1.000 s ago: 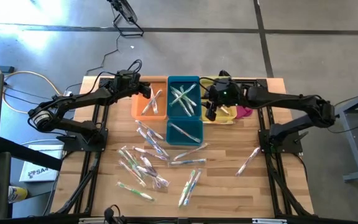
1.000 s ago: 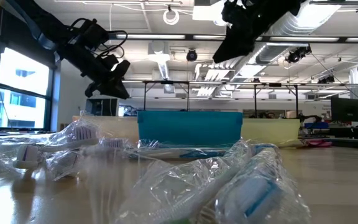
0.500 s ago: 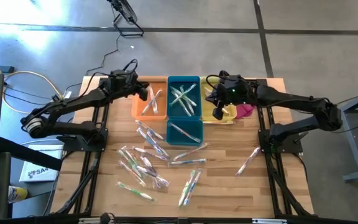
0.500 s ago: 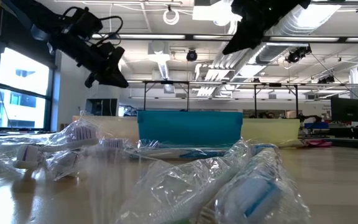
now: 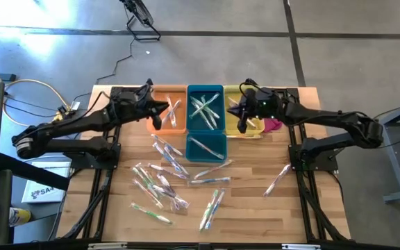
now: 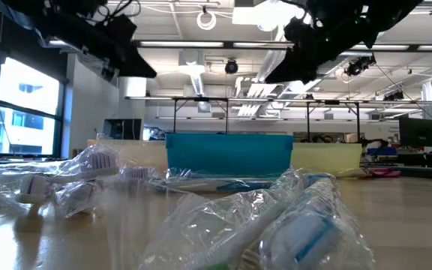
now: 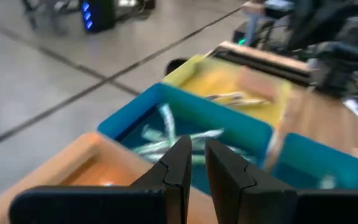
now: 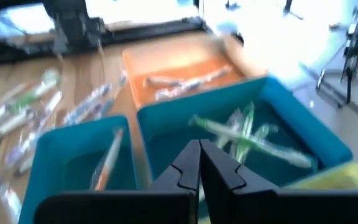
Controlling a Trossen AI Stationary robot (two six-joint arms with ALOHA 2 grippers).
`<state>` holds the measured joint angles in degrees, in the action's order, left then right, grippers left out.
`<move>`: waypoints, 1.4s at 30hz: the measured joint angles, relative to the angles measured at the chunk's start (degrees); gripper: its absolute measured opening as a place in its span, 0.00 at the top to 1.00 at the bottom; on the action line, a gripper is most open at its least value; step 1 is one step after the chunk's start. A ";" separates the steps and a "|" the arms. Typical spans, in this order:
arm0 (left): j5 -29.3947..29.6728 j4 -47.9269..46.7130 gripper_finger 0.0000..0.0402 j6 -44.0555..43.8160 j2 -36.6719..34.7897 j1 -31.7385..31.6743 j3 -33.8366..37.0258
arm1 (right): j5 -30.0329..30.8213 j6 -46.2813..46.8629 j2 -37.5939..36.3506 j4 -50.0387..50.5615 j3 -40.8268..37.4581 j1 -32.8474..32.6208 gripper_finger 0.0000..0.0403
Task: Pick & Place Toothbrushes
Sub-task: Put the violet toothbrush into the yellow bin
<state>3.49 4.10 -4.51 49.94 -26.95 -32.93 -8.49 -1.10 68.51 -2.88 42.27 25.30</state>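
Many wrapped toothbrushes [image 5: 165, 182] lie loose on the wooden table [image 5: 255, 208], and one [image 5: 278, 179] lies apart at the right. More toothbrushes rest in the orange bin [image 5: 172, 114], the two teal bins [image 5: 205, 107] and the yellow bin [image 7: 235, 98]. My left gripper [image 5: 158, 117] hovers above the orange bin's left side. Its fingers [image 7: 197, 163] are shut to a thin slit with nothing between them. My right gripper [image 5: 242, 127] hangs above the yellow bin, shut and empty [image 8: 199, 158].
A pink cloth [image 5: 273, 123] lies right of the yellow bin. The near teal bin [image 5: 207, 147] holds one toothbrush. In the low view, wrapped toothbrushes [image 6: 276, 225] fill the foreground. Bare wood shows at the table's near right.
My left gripper has risen over the orange bin's left side, rolling a little. My right gripper has shifted slightly toward the right edge above the yellow bin and sunk a bit.
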 joint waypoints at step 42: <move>10.38 -8.89 0.89 7.28 -11.15 14.98 0.07 | -5.89 4.40 -19.54 -15.76 -17.45 -0.16 0.99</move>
<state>13.87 -4.79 2.76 38.79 -11.97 -32.86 -14.38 3.29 48.97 -18.63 24.82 25.14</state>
